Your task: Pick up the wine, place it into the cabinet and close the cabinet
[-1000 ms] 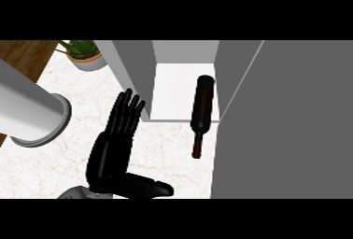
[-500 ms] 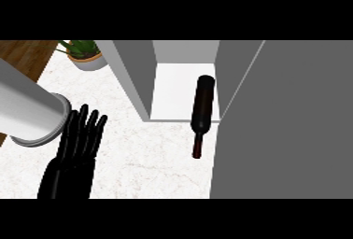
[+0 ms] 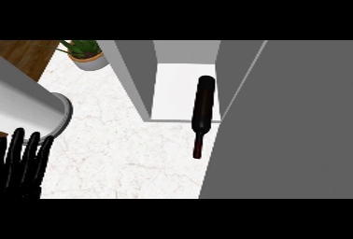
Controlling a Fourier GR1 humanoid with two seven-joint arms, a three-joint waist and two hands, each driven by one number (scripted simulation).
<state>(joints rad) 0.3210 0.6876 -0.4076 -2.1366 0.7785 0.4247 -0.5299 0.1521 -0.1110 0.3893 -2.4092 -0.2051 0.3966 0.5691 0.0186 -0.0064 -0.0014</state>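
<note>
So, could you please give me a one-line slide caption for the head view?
Wine bottle lying in the open cabinet, neck poking out over the counter; left hand open at lower left.

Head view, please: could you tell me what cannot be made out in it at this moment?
- Left hand: only straight fingers show; the lower band cuts off the palm.
- Right hand: in no part of the view.
- Cabinet: its interior beyond the white floor is cut off at the top.
- Cabinet door: runs out of the right edge, so its handle is unseen.
- Wine bottle: label too dark to read.
- Potted plant: top cut off.
</note>
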